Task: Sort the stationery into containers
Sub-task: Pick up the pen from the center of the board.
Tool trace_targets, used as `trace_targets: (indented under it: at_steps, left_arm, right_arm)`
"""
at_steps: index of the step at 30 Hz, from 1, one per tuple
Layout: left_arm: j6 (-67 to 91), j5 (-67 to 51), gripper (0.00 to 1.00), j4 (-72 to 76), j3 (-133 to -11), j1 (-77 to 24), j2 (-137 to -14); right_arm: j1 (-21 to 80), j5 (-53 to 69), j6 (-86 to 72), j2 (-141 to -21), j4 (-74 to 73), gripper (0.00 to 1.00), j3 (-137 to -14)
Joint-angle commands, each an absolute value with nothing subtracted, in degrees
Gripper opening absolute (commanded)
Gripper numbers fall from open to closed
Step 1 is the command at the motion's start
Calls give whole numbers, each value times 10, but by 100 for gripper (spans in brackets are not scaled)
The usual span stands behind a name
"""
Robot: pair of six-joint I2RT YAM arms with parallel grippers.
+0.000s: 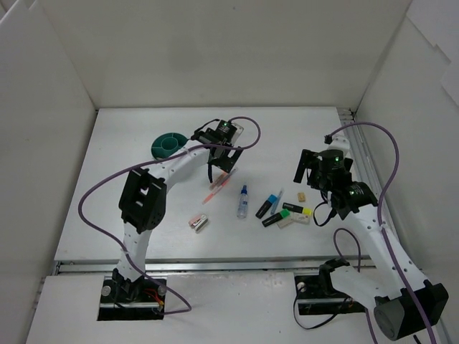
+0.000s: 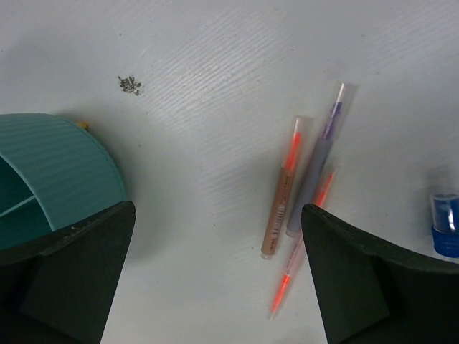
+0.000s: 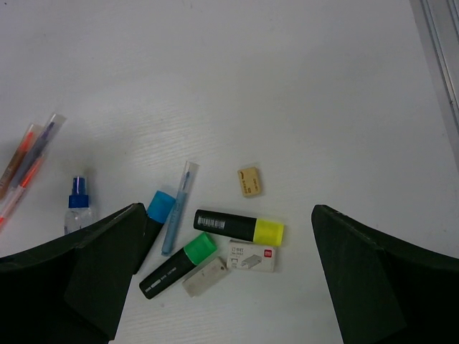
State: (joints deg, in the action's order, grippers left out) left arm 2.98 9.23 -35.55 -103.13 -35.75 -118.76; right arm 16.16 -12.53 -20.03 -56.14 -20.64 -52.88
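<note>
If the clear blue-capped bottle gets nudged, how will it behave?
The bottle appears to lie on its side, so its round body would probably roll. It looks small and clear, likely light and stiff. Its smooth wall might slip when pinched.

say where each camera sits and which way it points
Top external: above, behind the bases, facing down at the table; both arms, left end effector and right end effector show.
Left wrist: on the left arm, facing down at pens and the teal tub; its open fingers show.
Right wrist: on the right arm, facing down at highlighters and a tan eraser; its open fingers show.
Shared: both wrist views catch the pens and blue-capped bottle.
</note>
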Motion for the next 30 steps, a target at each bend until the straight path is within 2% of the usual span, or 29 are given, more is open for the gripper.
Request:
trace_targets:
  at_steps: [1, 5, 17, 27, 30]
  left_arm:
    - [0, 101, 95, -316, -1057, -354, -1193]
    - [0, 100, 91, -317, -1069, -354, -1215]
    - [0, 74, 89, -307, -1062, -354, -1246]
    - [12, 44, 72, -317, -1063, -338, -1273]
    - [11, 40, 61, -318, -1061, -338, -1276]
  right_arm:
    - [157, -121, -201, -575, -196, 98, -541]
    - [159, -118, -199, -585, -196, 98, -548]
    - [153, -127, -192, -592, -197, 98, -547]
    - [151, -133, -191, -591, -200, 98, -545]
    - [150, -134, -189, -591, -201, 98, -545]
